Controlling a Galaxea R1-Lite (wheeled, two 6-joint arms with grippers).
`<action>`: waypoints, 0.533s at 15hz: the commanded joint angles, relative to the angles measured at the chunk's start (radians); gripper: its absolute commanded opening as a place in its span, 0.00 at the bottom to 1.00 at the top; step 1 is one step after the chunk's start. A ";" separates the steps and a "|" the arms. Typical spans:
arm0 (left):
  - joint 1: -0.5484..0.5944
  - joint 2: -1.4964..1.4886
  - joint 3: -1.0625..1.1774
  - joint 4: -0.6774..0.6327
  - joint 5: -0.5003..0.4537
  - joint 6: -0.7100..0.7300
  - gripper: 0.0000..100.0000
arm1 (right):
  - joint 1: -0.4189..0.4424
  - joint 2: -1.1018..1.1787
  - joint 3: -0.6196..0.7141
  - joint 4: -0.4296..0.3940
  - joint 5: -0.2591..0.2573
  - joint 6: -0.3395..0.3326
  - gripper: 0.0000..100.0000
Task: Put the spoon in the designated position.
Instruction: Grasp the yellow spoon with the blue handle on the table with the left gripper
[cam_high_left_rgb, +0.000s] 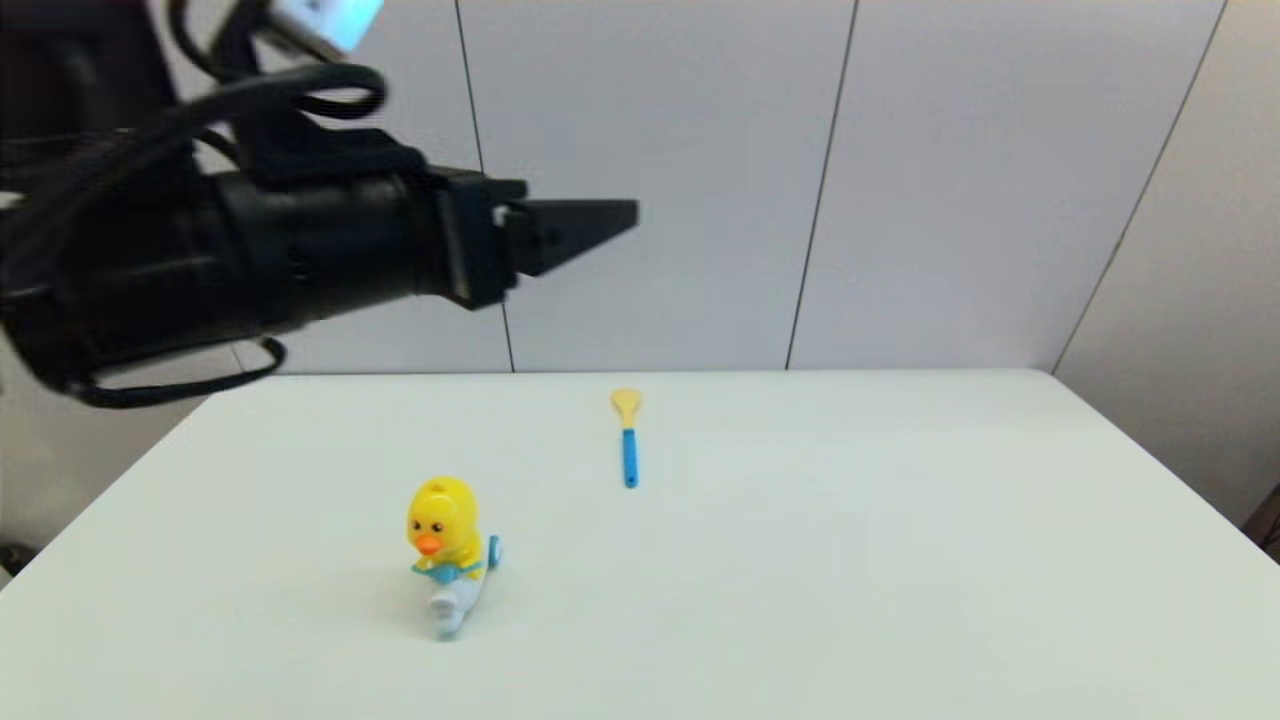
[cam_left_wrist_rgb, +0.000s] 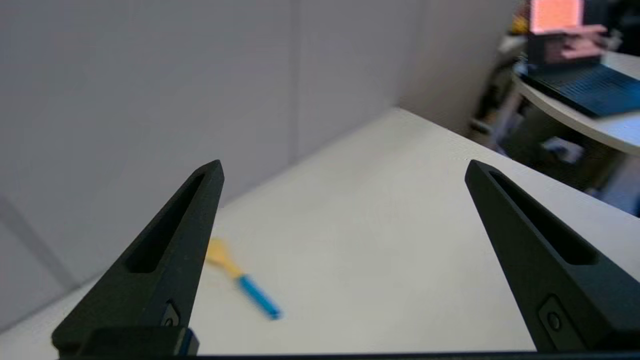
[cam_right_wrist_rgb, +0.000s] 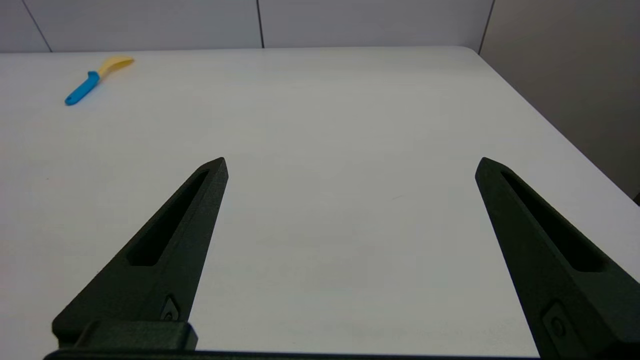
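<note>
The spoon (cam_high_left_rgb: 627, 436), pale yellow bowl and blue handle, lies flat on the white table (cam_high_left_rgb: 850, 560) near its far edge, bowl toward the wall. It also shows as the spoon (cam_left_wrist_rgb: 243, 285) in the left wrist view and the spoon (cam_right_wrist_rgb: 95, 80) in the right wrist view. My left gripper (cam_high_left_rgb: 625, 215) hangs high above the table's far left part, fingers spread wide in its wrist view (cam_left_wrist_rgb: 342, 167), holding nothing. My right gripper (cam_right_wrist_rgb: 350, 162) stands open and empty over bare tabletop, well to the right of the spoon; it is out of the head view. The designated position has no mark that I can see.
A yellow duck toy (cam_high_left_rgb: 445, 552) with an orange beak stands on a white-blue base at the table's front left. Grey wall panels close off the table's far side. Beyond the table's right end is another desk with a laptop (cam_left_wrist_rgb: 585, 85).
</note>
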 joint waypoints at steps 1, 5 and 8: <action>-0.220 0.312 -0.205 -0.003 0.385 -0.025 1.00 | 0.000 0.002 0.002 -0.001 0.000 0.000 1.00; -0.189 0.497 -0.404 0.095 0.569 -0.024 1.00 | 0.000 0.002 0.002 -0.001 0.000 0.000 1.00; -0.115 0.577 -0.504 0.355 0.593 -0.021 1.00 | 0.000 0.002 0.002 -0.001 0.000 0.000 1.00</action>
